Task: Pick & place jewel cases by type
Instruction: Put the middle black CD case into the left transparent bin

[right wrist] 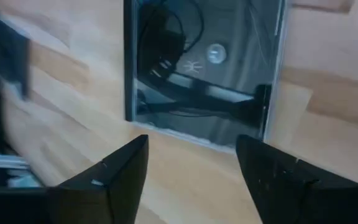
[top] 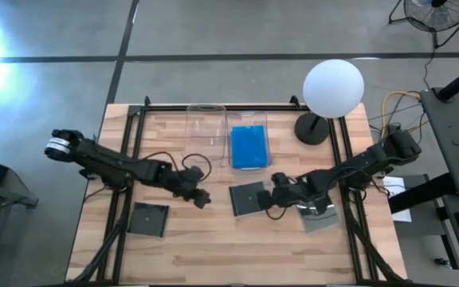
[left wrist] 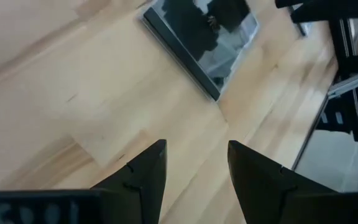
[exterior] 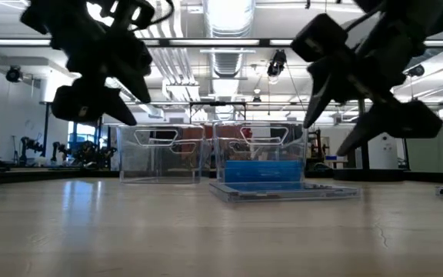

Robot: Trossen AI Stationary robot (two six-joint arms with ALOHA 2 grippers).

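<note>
High view: I see the wooden table [top: 213, 255] with two clear bins at the far middle. The left bin [top: 205, 127] looks bare; the right bin [top: 249, 145] holds bright blue jewel cases [top: 249, 147]. A dark case [top: 248, 198] lies at table centre, just near of the right bin. Another dark case [top: 149, 218] sits near-left, and a grey case [top: 323, 217] sits near-right, partly under the right arm. My left gripper [top: 201, 198] hovers left of the centre case, apart from it. My right gripper [top: 279, 194] is just right of that same case. A white globe lamp [top: 332, 89] stands far right.

Low view: both grippers hang above the table; the centre case [exterior: 283, 190] lies flat in front of the bin with the blue stack [exterior: 264, 171].

Left wrist view: left gripper [left wrist: 194, 163] fingers spread, nothing between them; the centre case [left wrist: 201, 46] lies ahead on the wood.

Right wrist view: right gripper [right wrist: 191, 160] fingers spread wide, empty, with the dark case [right wrist: 204, 68] just ahead of the tips, not touching.
</note>
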